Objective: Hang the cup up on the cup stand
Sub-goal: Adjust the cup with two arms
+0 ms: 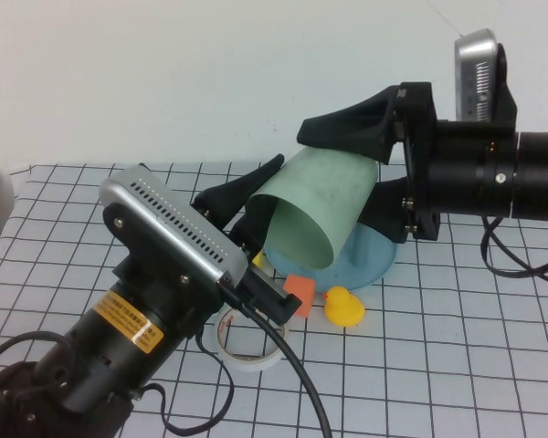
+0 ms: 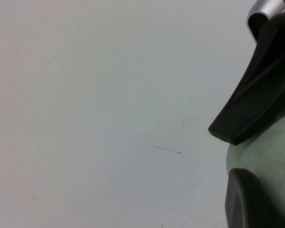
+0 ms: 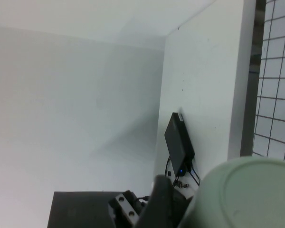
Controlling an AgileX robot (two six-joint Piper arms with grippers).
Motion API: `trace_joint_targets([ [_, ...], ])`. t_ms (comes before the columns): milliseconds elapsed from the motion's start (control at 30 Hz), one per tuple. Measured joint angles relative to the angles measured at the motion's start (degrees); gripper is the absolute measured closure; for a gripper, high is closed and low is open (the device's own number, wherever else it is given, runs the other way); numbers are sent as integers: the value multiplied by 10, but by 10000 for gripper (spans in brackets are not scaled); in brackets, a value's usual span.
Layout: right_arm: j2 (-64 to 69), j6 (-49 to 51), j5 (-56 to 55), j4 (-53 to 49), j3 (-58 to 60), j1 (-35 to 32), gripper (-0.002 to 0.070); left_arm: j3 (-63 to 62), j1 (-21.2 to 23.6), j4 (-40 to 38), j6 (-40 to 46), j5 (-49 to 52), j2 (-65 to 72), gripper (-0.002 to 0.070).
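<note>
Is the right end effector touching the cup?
Touching. In the high view the right end effector has one finger on top of the cup and one under its base; the left end effector grips its rim.

Cup [image 1: 324,208]: matt, smudged plastic. Cup stand [image 1: 370,260] base: smooth blue, probably plastic. Both tools: matt black.

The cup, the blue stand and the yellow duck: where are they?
cup [image 1: 324,205]: high view, its side wall.
cup stand [image 1: 370,260]: high view, bare rim of its base.
duck [image 1: 344,307]: high view, its body.
</note>
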Motion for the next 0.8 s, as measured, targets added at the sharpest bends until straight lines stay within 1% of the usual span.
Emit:
trace_joint_targets([
  [100, 4, 0, 3, 0, 0, 8, 39, 0, 0, 0, -1, 0, 0, 643],
  [167, 6, 0, 3, 0, 0, 12, 82, 0, 0, 0, -1, 0, 0, 610],
  [200, 7, 0, 3, 0, 0, 14, 91, 0, 0, 0, -1, 0, 0, 587],
  [333, 8, 0, -2, 0, 0, 14, 90, 0, 0, -7, -8, 1, 0, 496],
  [500, 8, -31, -8, 0, -4, 14, 90, 0, 0, -53, -13, 11, 0, 384],
  [600, 8, -90, -30, 0, -25, 14, 90, 0, 0, -85, -13, 27, -4, 315],
  [667, 8, -156, -55, 0, -47, 14, 90, 3, 0, -98, -13, 45, -14, 286],
  [700, 8, -179, -67, 0, -55, 14, 90, 7, 0, -99, -13, 56, -22, 277],
  [800, 8, -316, -117, 0, -90, 14, 90, 24, 0, -99, -13, 93, -56, 265],
])
